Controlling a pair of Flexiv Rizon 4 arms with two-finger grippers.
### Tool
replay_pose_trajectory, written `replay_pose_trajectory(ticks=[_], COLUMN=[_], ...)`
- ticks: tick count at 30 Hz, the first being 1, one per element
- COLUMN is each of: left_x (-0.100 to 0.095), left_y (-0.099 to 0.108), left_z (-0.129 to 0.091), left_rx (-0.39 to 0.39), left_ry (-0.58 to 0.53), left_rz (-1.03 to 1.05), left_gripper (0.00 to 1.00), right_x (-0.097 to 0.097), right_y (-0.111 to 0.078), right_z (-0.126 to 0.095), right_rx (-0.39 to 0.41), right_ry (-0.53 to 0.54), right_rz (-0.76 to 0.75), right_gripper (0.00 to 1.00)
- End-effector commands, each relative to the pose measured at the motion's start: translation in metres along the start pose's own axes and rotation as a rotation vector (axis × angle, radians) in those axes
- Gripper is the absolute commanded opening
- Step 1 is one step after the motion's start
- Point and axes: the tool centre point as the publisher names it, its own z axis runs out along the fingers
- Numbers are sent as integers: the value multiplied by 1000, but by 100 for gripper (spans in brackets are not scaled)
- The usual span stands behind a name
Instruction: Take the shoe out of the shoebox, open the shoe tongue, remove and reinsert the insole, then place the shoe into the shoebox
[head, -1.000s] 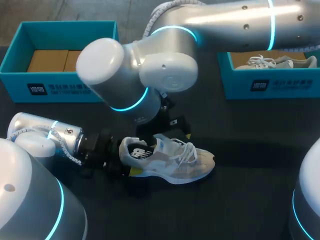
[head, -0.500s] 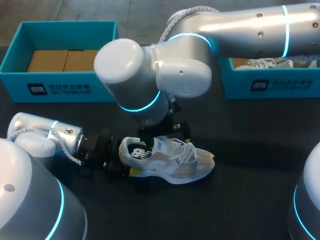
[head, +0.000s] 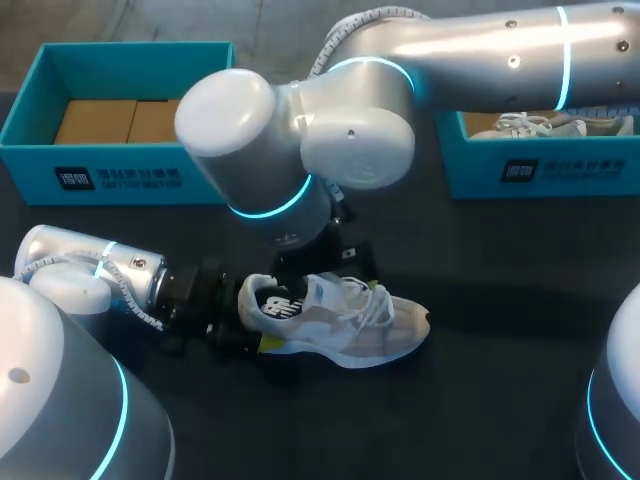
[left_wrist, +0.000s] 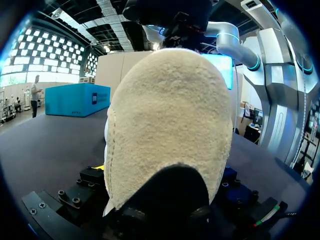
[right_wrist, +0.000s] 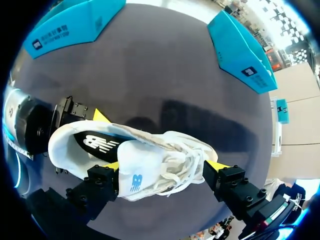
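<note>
Dark table (head: 500, 400) holds a white and tan lace-up cloth shoe (head: 345, 325) a bit toward 6 o'clock from the middle, toe pointing to 3 o'clock. Left claw (head: 250, 322) is clamped on its heel at the 9 o'clock end, and the right claw (right_wrist: 164, 165) hangs over the laces with fingers wide apart. If a finger snags a lace and tugs, the shoe could slip free or tip.

Even light falls from overhead. Glare streaks the right arm's (head: 480, 45) silver shell. A soft shadow lies on the dark counter (head: 520, 400) beside the shoe (head: 345, 325), close by the right hand (right_wrist: 163, 165).
</note>
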Motion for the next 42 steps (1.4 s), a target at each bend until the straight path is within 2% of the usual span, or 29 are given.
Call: replay_pose_trajectory(ticks=[1,7,12,13,14,15,18,19,32,37,40,42], left_x=[-3,-3,-3,-3,-3,-3,-3,-3,-3,-3,-3,-3], left_y=[2,2,2,2,2,2,2,2,2,2,2,2], left_z=[1,1,1,1,1,1,1,1,1,1,1,1], left_rx=[-3,-3,-3,-3,-3,-3,-3,-3,-3,-3,-3,-3], left_ry=[2,2,2,2,2,2,2,2,2,2,2,2], left_rz=[0,0,0,0,0,0,0,0,0,0,0,0], left_gripper=[0,0,0,0,0,0,0,0,0,0,0,0], right_x=[1,1,4,4,4,4,3,3,4,3,3,2], right_y=[-7,-10,-13,-14,-15,-15,-18,-19,-15,-13,-13,-13], right_z=[-1,3,4,3,0,-1,-5,-6,-8,-9,-10,-10], right_rx=[-8,9,18,19,23,24,31,33,73,90,99,107], right_ry=[0,19,51,52,51,51,50,52,87,103,116,140], right_rz=[1127,1161,1190,1191,1196,1198,1217,1218,1209,1203,1201,1194], right_gripper=[95,94,85,82,74,71,53,51,45,25,4,0])
